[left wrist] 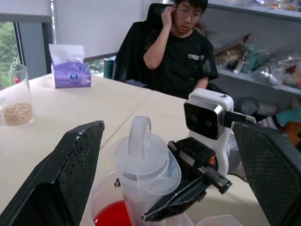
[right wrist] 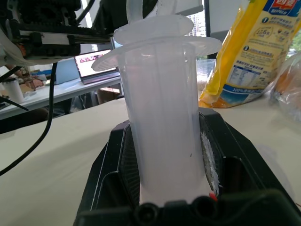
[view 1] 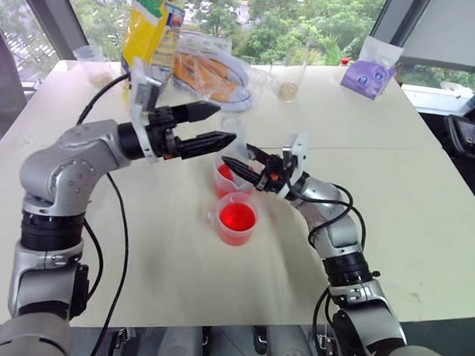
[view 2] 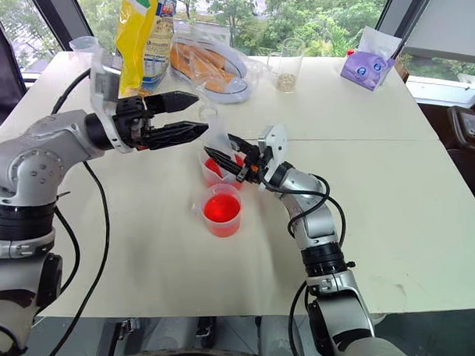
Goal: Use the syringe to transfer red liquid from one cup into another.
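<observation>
Clamping the syringe (right wrist: pixel 164 117), right end effector (view 1: pixel 249 169), left end effector (view 1: pixel 204 126) spread apart above

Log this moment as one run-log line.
right gripper: shut on syringe, upright over taller cup | left gripper: open, at plunger ring | shorter cup: red liquid inside

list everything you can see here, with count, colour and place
syringe: 1, clear, upright over the taller cup, clamped in right pincer
taller cup: 1, clear with red liquid, mid table
shorter cup: 1, clear with red liquid, nearer than the taller cup
grain cups: 2, clear, beige grains, far side of table
yellow bag: 1, far left
food packet: 1, clear and orange, beside the bag
tissue pack: 1, purple, far right
table: 1, cream
person: 1, black shirt, seated beyond the table
left pincer: 1, black, open, above the syringe
right pincer: 1, black, shut on syringe
</observation>
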